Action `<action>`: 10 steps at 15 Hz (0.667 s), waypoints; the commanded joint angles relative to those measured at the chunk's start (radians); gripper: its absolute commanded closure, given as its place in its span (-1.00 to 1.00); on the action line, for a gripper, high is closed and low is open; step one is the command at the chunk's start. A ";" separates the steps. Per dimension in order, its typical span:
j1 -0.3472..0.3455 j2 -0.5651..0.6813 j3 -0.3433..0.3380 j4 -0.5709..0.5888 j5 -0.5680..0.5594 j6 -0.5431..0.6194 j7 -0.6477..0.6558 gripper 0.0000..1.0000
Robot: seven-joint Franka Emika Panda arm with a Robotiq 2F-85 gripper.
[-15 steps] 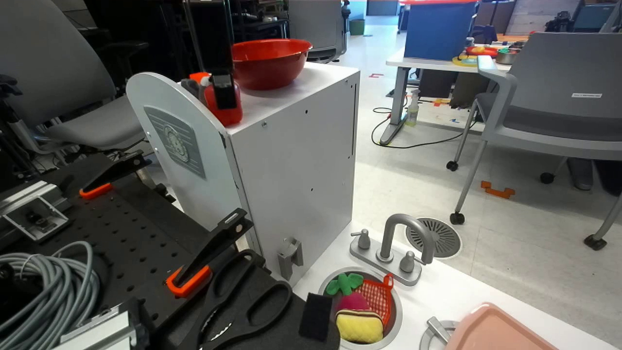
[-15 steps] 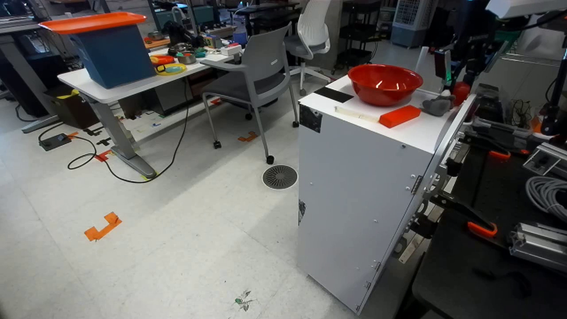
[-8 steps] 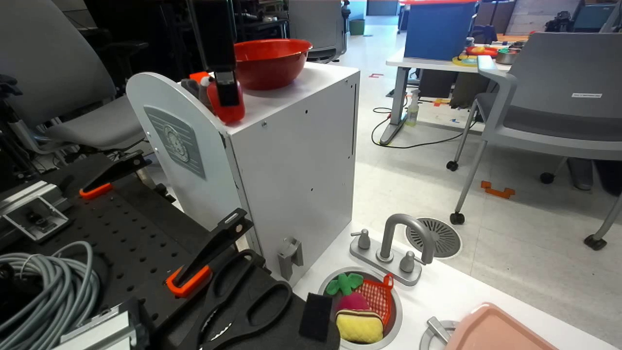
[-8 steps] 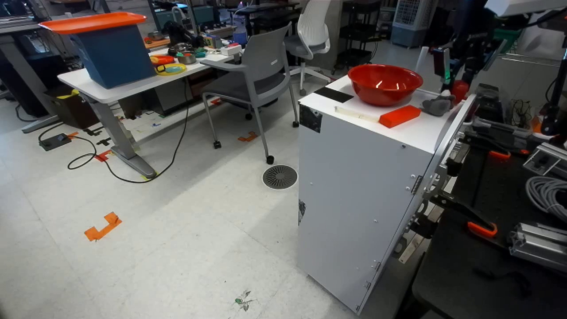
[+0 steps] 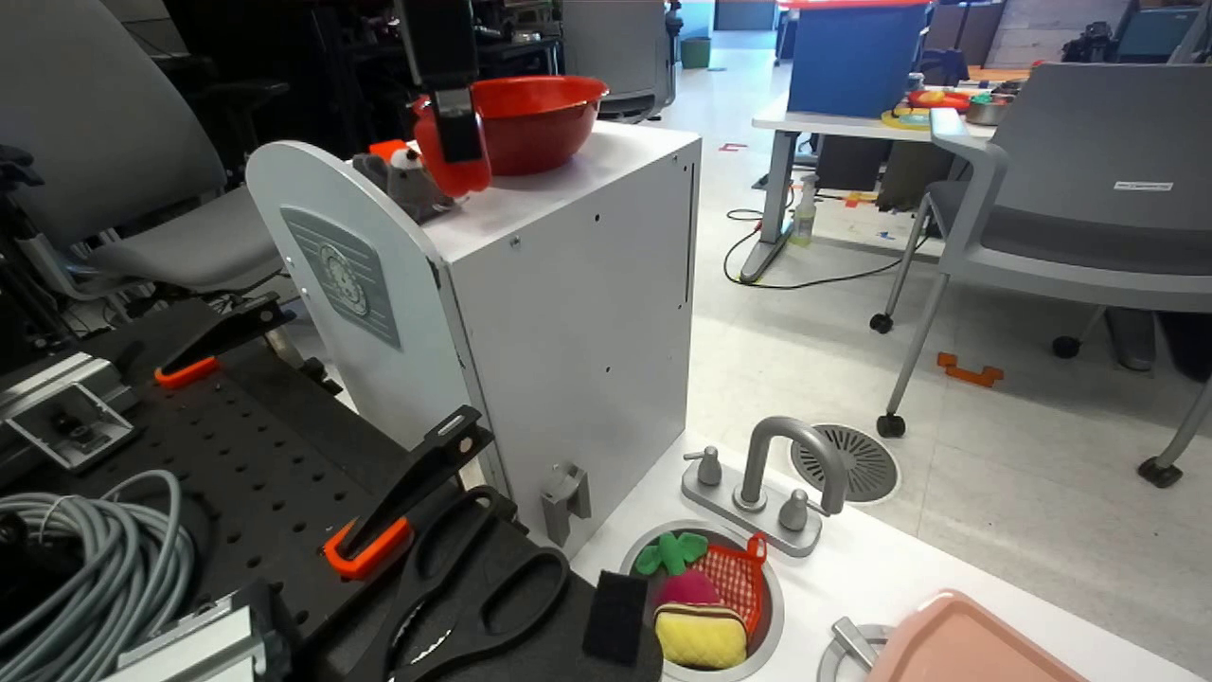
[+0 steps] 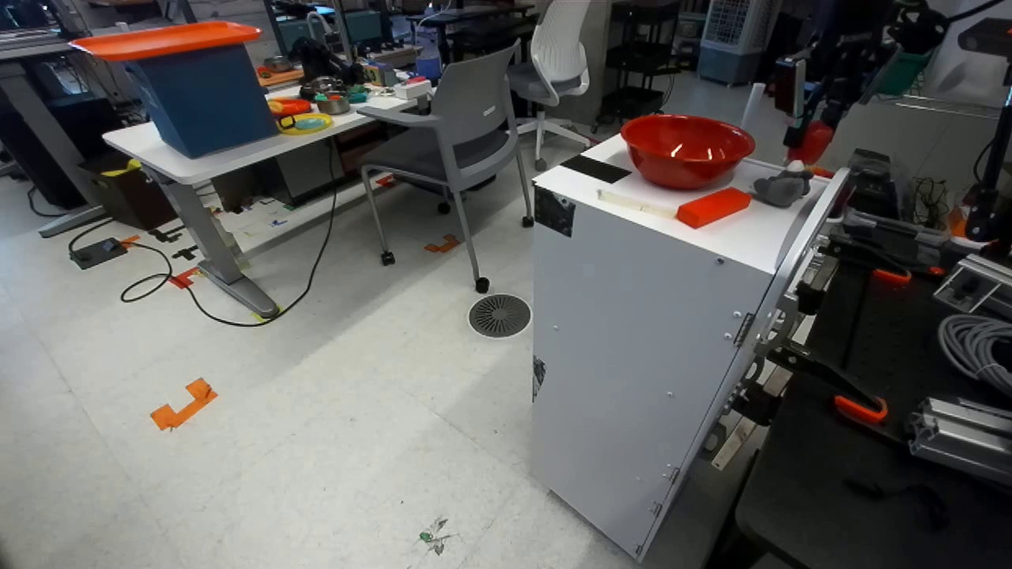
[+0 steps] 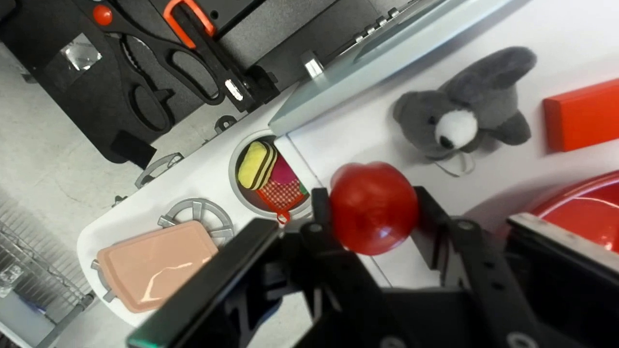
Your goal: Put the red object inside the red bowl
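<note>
The red object (image 7: 375,212), a glossy rounded lump, sits between the two fingers of my gripper (image 7: 370,193) in the wrist view. Both fingers press its sides. In both exterior views the red object (image 5: 434,156) (image 6: 814,141) hangs above the white cabinet top near the arched panel. A black finger (image 5: 460,133) covers part of it. The red bowl (image 5: 544,133) stands upright on the cabinet top, apart from the held object. It also shows in an exterior view (image 6: 688,158) and, cut off at the right edge, in the wrist view (image 7: 592,215).
A grey plush toy (image 7: 488,104) lies on the cabinet top (image 6: 597,178) beside the arched panel (image 5: 327,275). A red-orange block (image 6: 714,207) lies before the bowl. Below are a small sink (image 5: 775,606) with soft toys, a faucet (image 5: 762,474) and a pink tray (image 5: 966,644).
The gripper has risen with the red object in it, off the cabinet top, and shifted slightly towards the bowl in an exterior view. The plush toy is less covered. The bowl has not moved.
</note>
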 commanded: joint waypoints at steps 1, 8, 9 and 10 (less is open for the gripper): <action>0.014 -0.051 -0.008 -0.016 0.012 0.010 -0.060 0.65; 0.001 -0.084 0.001 -0.018 -0.040 0.028 -0.020 0.65; -0.002 -0.084 0.003 -0.017 -0.053 0.032 -0.007 0.65; -0.005 -0.082 0.003 -0.015 -0.068 0.035 0.009 0.65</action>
